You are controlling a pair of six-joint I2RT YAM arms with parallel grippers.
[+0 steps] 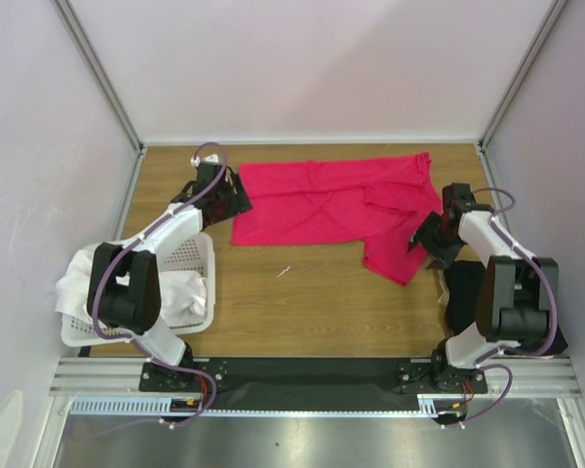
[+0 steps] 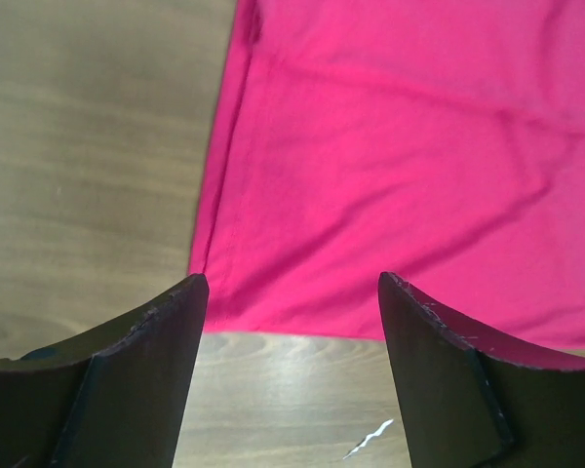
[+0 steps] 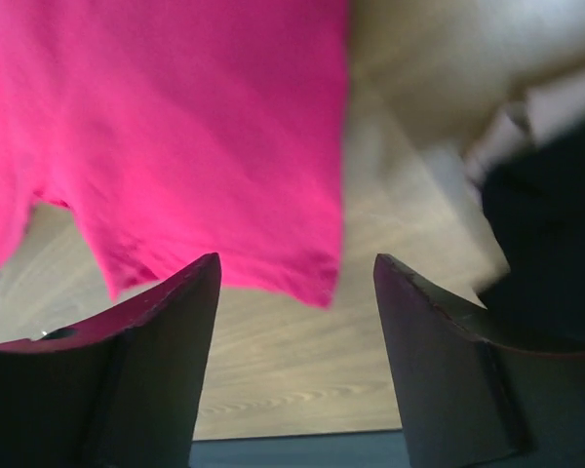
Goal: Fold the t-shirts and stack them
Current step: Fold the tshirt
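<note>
A crimson-pink t-shirt (image 1: 322,200) lies spread, partly folded, across the far middle of the wooden table (image 1: 302,302). My left gripper (image 1: 238,202) hovers at the shirt's left edge, open, with only bare wood and the pink t-shirt's hem (image 2: 400,166) between its fingers. At the shirt's lower right corner my right gripper (image 1: 421,241) is also open and holds nothing; a corner of the pink t-shirt (image 3: 175,136) shows just beyond its tips. A black t-shirt (image 1: 460,292) lies bunched by the right arm, and the black t-shirt (image 3: 556,234) also shows in the right wrist view. White t-shirts (image 1: 78,283) fill the basket.
A white perforated basket (image 1: 197,255) stands at the left, beside the left arm. A small white scrap (image 1: 285,270) lies on the wood in front of the pink shirt, and the scrap (image 2: 370,439) also shows in the left wrist view. Grey walls enclose the table.
</note>
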